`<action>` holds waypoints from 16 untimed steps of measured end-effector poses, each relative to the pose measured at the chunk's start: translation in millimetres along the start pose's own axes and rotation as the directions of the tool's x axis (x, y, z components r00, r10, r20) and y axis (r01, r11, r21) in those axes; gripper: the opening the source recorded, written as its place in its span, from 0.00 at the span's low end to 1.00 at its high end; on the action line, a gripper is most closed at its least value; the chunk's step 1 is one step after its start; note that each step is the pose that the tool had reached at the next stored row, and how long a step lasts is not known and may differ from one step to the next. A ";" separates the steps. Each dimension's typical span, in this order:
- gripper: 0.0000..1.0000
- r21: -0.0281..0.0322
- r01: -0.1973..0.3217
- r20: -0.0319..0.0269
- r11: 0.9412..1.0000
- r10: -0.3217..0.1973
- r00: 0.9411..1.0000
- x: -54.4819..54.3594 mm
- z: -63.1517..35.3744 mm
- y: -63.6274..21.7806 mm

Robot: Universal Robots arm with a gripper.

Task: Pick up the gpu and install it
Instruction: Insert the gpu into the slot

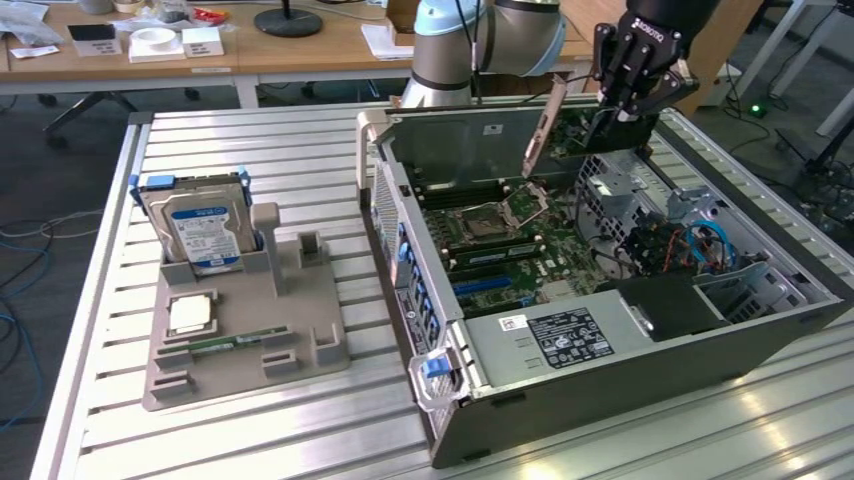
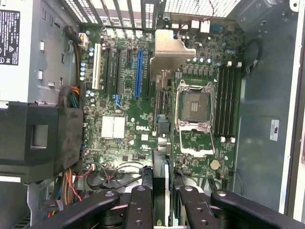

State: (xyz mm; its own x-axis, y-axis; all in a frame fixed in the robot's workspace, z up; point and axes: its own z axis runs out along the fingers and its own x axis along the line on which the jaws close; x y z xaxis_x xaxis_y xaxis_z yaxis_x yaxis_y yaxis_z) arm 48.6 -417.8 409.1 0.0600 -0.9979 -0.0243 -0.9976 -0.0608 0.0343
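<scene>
The gpu [image 1: 581,135] hangs above the open computer case [image 1: 400,210], over its far end. It is a thin green card with a silver bracket running down one end. My gripper [image 1: 625,112] is shut on its upper edge. In the wrist view the gpu [image 2: 161,157] is seen edge-on between the black fingers [image 2: 142,200] of my gripper [image 2: 161,183]. Below it lies the green motherboard [image 2: 124,143]. The blue slot [image 2: 138,74] lies a little to one side of the card's edge. In the exterior view the blue slot [image 1: 481,285] sits nearer the front, well away from the card.
A grey parts holder [image 1: 240,345] on the slatted metal table [image 1: 267,150] carries a hard drive [image 1: 200,230], a memory stick [image 1: 220,343] and a processor chip [image 1: 191,315]. Inside the case are the processor socket [image 1: 487,215], the power supply [image 1: 561,335] and cables [image 1: 701,245].
</scene>
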 end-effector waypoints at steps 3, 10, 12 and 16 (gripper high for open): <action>0.26 0.001 0.002 0.000 1.000 -0.002 1.000 -0.2 0.1 2.1; 0.26 0.005 0.002 0.000 1.000 -0.002 1.000 -0.8 0.4 10.7; 0.26 0.008 0.002 -0.001 1.000 -0.002 1.000 -0.9 0.5 13.5; 0.26 0.012 0.003 -0.001 1.000 -0.003 1.000 -1.2 0.7 18.6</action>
State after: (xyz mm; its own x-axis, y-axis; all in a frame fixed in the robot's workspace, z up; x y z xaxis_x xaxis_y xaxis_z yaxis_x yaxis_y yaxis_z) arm 30.0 -417.7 409.0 0.0625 -0.9978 -0.0236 -0.9978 -0.0630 0.0226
